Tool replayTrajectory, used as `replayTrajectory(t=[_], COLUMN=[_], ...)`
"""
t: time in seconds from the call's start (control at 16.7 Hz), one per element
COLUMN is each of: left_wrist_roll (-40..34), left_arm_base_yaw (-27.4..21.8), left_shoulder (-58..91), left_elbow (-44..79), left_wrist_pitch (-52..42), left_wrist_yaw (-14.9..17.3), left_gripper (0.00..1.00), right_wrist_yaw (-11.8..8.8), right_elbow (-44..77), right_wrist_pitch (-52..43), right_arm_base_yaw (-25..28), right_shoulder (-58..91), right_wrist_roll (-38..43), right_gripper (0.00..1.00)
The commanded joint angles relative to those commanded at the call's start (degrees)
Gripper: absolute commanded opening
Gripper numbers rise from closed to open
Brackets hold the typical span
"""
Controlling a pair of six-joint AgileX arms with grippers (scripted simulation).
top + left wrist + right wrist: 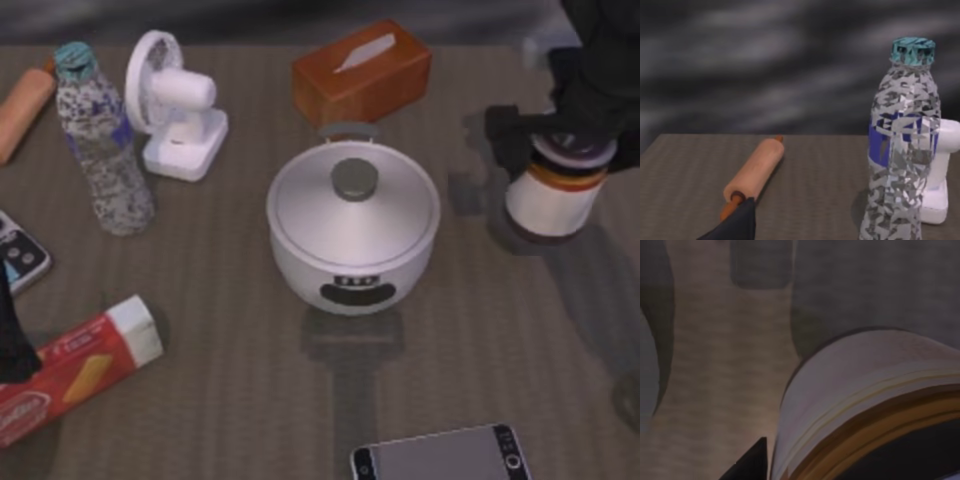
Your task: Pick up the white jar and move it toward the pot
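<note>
White jar (554,197) sits at the right of the top view, its lid end under my right gripper (575,143), whose jaws are not clamped on it; its shadow falls on the table (210,400). Pot (352,228) stands at centre, well apart. My left gripper (12,340) is parked at the left edge; I cannot tell its state.

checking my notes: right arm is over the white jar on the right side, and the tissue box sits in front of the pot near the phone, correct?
One thing is wrong: the tissue box sits behind the pot, at the far edge, not near the phone. The top view shows it. The rest stands: the right gripper is over the white jar on the right side.
</note>
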Motion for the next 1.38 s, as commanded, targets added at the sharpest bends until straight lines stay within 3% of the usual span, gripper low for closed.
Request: replayTrajectory(t=[0.24, 0.54, 0.9, 1.14, 1.38], left_wrist_roll=[0.0, 0.0, 0.0, 0.0, 0.0], left_arm_base_yaw=[0.0, 0.0, 0.0, 0.0, 0.0], left_shoulder=[0.0, 0.0, 0.0, 0.0, 0.0], left_elbow=[0.0, 0.0, 0.0, 0.0, 0.0], left_wrist_pitch=[0.0, 0.0, 0.0, 0.0, 0.0], left_wrist_yaw=[0.0, 0.0, 0.0, 0.0, 0.0], left_gripper=[1.00, 1.00, 1.00, 1.00, 1.00], right_wrist_yaw=[1.3, 1.2, 1.4, 1.4, 1.4], right_elbow=[-2.9, -3.0, -8.4, -8.8, -8.8], right_wrist_pitch=[2.0, 2.1, 11.2, 11.7, 11.7], right_arm_base_yaw=[2.5, 2.2, 2.3, 2.4, 2.4], right_shoulder=[-0.6, -0.3, 2.7, 3.1, 3.1], right_wrist_roll=[6.1, 6.2, 6.1, 6.1, 6.1], right_gripper=[0.00, 0.00, 0.00, 0.00, 0.30])
